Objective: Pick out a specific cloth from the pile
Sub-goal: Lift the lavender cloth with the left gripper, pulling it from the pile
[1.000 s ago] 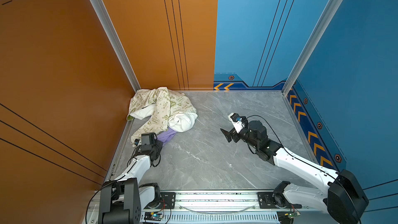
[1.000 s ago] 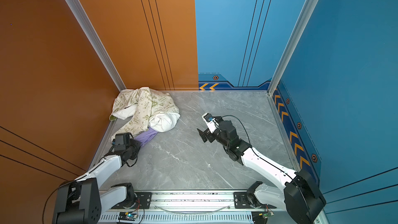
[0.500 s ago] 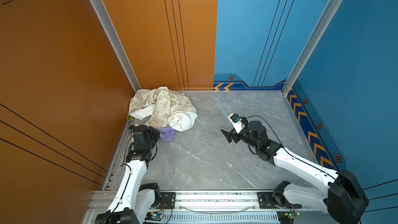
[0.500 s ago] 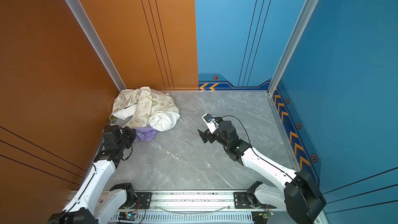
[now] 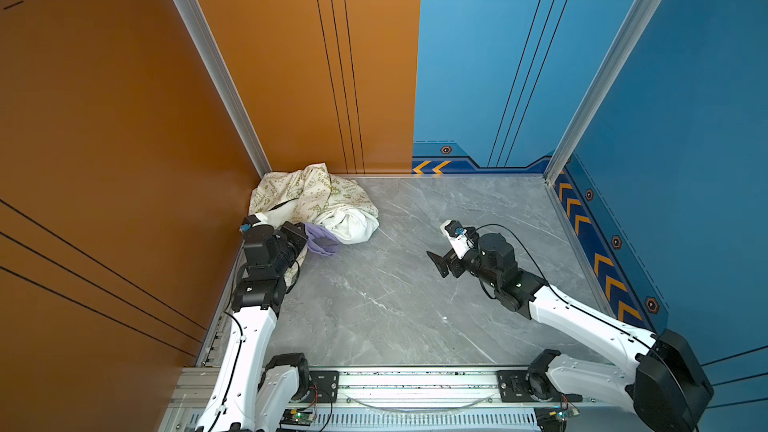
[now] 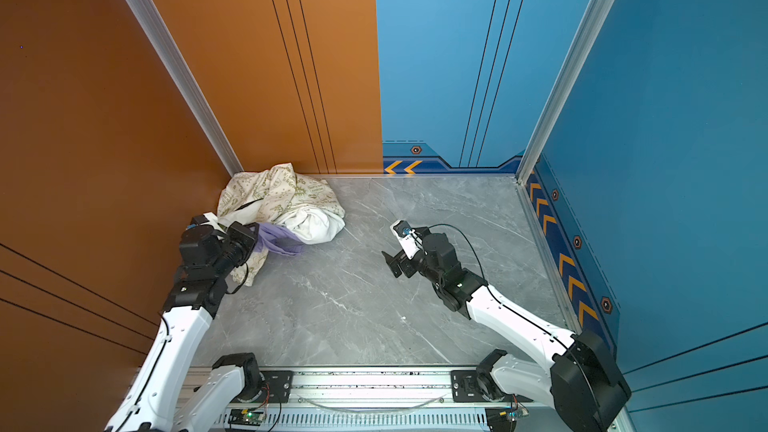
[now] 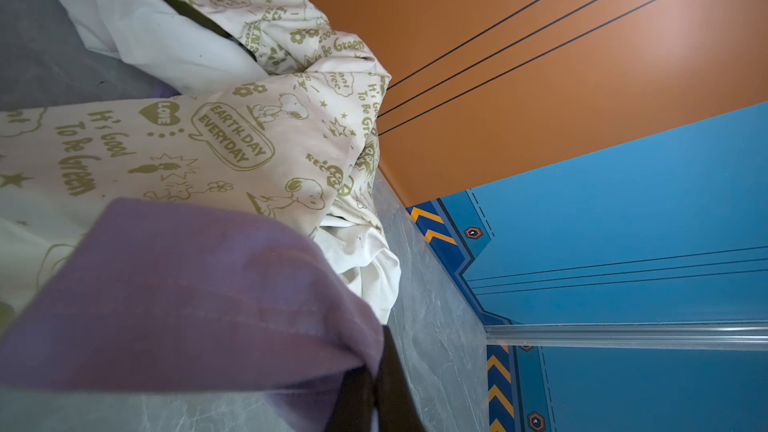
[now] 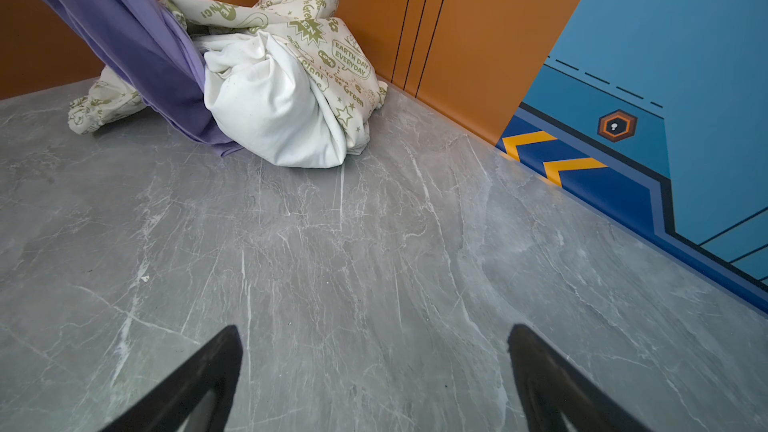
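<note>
The grasp is made; the separation is not finished. The left gripper (image 7: 372, 388) has its fingers pressed together on a fold of the cloth (image 7: 187, 297), pinching the lavender fabric just in front of the wrist camera. In both top views this gripper sits raised at the near-left edge of the pile (image 5: 316, 197), with the cloth (image 5: 322, 238) trailing from it toward the table (image 5: 395, 292).

From the right wrist view, the cloth (image 8: 137, 43) hangs as a taut band slanting down to the tabletop, where its lower end touches the marble and lies against the white cloth (image 8: 270, 118). It is not clear of the heap. Whether that end is only leaning on the white bundle or is trapped under it cannot be told. The cream printed fabric (image 5: 307, 193) stays heaped in the far-left corner, with 1 flap reaching forward beside the left arm.

The right gripper (image 8: 374, 330) hovers over bare table near the middle, well apart from the pile, its 2 fingers spread wide and holding nothing.

As a judgement, roughly half the job is done: what remains is drawing the cloth fully away from the pile without dragging the white cloth along, then setting it down apart.
</note>
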Robot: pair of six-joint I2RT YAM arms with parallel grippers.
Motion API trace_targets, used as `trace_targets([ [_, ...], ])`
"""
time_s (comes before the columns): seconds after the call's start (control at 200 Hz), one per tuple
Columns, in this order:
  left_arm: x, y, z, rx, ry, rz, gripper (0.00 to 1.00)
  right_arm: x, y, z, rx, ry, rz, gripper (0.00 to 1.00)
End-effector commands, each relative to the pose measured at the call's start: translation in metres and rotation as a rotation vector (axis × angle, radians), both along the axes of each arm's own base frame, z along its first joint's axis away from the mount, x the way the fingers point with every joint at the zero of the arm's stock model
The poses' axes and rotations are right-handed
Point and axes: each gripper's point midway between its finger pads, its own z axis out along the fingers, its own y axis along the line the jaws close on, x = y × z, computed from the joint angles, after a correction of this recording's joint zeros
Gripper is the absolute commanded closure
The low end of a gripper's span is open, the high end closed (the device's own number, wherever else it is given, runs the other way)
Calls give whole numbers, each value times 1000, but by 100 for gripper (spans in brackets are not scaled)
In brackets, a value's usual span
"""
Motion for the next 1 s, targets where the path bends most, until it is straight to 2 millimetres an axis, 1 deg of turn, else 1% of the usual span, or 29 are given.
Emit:
trace_targets([
  [0.0,0,-8,49,59,-125,-50,100,-4,1,7,12,-18,12,0],
  [0.185,8,-23,82,92,-168,-114,100,-3,2,8,19,-8,8,0],
  [0.235,10,-28,94,111,-177,-134,100,-3,1,8,19,-6,7,0],
  [0.26,12,-30,94,119,-166,-145,100,-3,1,8,18,-6,5,0],
  [0.27,11,-31,105,123,-186,-147,100,-4,1,7,17,-5,6,0],
  [0.3,12,-35,119,137,-211,-161,100,-3,0,8,17,-6,3,0],
  [0.315,12,-36,116,142,-191,-169,100,-3,0,7,15,-7,2,0],
  [0.33,12,-38,120,148,-194,-176,100,-3,0,7,14,-6,1,0],
  [0.47,8,-49,165,206,-270,-199,100,-2,0,8,16,-10,-1,0],
  [0.576,0,-59,198,244,-345,-216,100,0,1,9,20,-13,-4,0],
  [0.681,-6,-75,218,292,-399,-248,100,2,2,12,26,-9,-7,0],
  [0.751,-9,-88,221,327,-410,-287,100,2,2,14,26,-5,-9,0],
  [0.801,-9,-101,217,355,-406,-325,100,2,2,15,26,-5,-13,0],
  [0.836,-9,-110,210,374,-395,-358,100,3,1,16,27,-7,-20,0],
  [0.906,-9,-131,189,408,-352,-430,100,4,-1,18,27,-10,-30,0],
  [0.956,-10,-146,167,428,-307,-488,100,4,-4,20,28,-10,-43,0],
  [0.996,-14,-159,145,447,-266,-543,100,5,-7,23,36,-12,-54,0],
])
